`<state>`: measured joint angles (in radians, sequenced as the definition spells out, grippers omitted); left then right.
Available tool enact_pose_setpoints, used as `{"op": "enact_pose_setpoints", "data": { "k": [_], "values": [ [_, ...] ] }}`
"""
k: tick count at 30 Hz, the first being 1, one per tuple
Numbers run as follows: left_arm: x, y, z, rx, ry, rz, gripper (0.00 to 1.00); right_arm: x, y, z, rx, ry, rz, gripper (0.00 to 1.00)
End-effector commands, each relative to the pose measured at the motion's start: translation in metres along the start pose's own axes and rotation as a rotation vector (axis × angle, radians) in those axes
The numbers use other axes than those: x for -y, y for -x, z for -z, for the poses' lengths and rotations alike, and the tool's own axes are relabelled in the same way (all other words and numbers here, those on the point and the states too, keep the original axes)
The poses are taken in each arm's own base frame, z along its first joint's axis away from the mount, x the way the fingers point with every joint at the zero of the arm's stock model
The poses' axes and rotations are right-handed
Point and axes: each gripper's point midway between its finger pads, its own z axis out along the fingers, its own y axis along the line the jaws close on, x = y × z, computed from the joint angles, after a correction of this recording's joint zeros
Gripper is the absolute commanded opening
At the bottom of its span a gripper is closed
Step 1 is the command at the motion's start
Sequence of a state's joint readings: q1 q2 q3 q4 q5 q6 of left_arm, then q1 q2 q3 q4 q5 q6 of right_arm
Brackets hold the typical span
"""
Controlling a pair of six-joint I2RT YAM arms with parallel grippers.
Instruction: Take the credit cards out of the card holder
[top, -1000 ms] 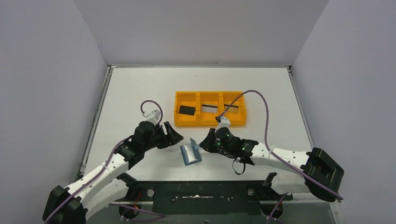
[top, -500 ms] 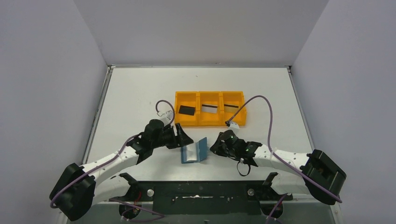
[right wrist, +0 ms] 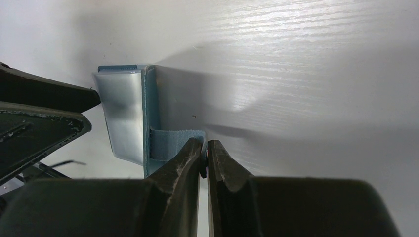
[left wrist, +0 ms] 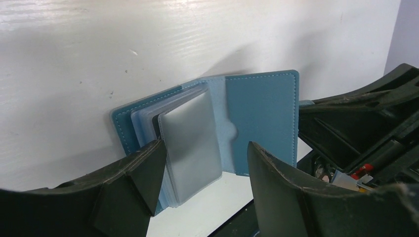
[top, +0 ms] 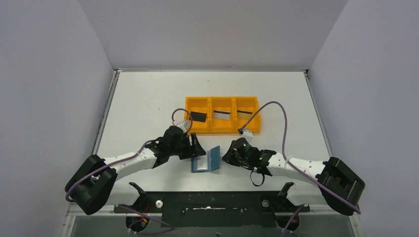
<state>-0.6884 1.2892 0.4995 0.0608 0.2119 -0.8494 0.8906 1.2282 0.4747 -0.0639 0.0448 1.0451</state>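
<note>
Card holder (top: 206,160): teal, propped open like a book on white table (top: 148,94), just on the near side of orange tray (top: 222,131), in front of its left and middle compartments, not touching it. Fold line pointing roughly toward the tray; right cover raised and tilted, pale inner sleeves fanned out to the left. Seen from the left wrist with a sleeved silver-grey card (left wrist: 190,138) foremost, plus a dark edge behind it, too little to identify.

Pinched at its right side by right gripper (top: 225,157), near side of the tray's middle compartment: jaws almost meeting, clamped on the snap tab (right wrist: 173,144).

Flanked on its other side by left gripper (top: 196,148), between the tray's left compartment and the card holder: jaws well apart, straddling the fanned sleeves, gripping nothing; contact with the sleeves impossible to tell.

Inside the tray: black card (top: 197,117) in the left compartment, striped card (top: 221,114) in the middle, second striped card (top: 242,112) in the right. Over the tray's right end, purple cable (top: 269,103) arching from the right arm.
</note>
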Motion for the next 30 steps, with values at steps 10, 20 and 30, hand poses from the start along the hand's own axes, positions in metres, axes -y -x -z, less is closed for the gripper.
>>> {"op": "enact_pose_setpoints", "data": {
  "k": [10, 20, 30],
  "values": [
    [0.02, 0.018, -0.002, 0.054, -0.053, -0.022, 0.59, -0.011, 0.012, 0.0, 0.038, 0.033, -0.008, 0.05],
    [0.04, 0.011, -0.005, 0.016, -0.152, -0.038, 0.52, -0.012, 0.011, 0.001, 0.038, 0.036, -0.012, 0.05],
    [0.097, 0.003, -0.006, -0.047, -0.363, -0.088, 0.52, -0.006, 0.012, -0.001, 0.054, 0.012, -0.04, 0.05]
  ]
}}
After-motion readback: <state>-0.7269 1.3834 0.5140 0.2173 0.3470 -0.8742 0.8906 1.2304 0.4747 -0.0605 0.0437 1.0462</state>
